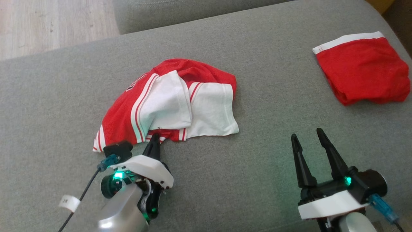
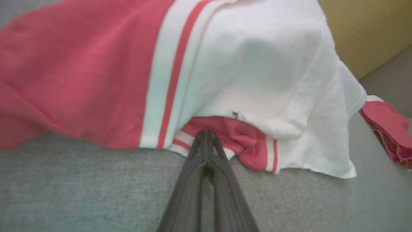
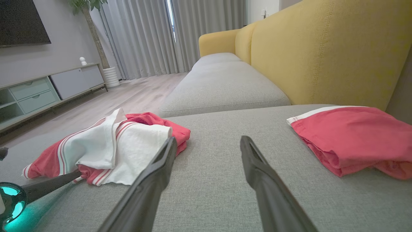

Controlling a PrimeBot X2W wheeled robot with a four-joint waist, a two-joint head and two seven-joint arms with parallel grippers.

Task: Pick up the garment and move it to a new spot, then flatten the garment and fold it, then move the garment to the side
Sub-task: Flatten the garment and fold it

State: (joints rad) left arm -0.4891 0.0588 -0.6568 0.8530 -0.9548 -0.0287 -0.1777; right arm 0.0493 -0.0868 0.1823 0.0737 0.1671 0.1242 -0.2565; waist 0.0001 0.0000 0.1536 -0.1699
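I find the red-and-white garment [image 1: 173, 103] crumpled at the middle of the grey seat cushion [image 1: 257, 58]. My left gripper [image 1: 155, 137] is clenched at the cushion's near side, tips touching the garment's hem; whether cloth is pinched I cannot tell. My right gripper [image 1: 306, 133] hangs released over the cushion's near right part. Folded red shorts [image 1: 363, 71] lie at the cushion's far right.
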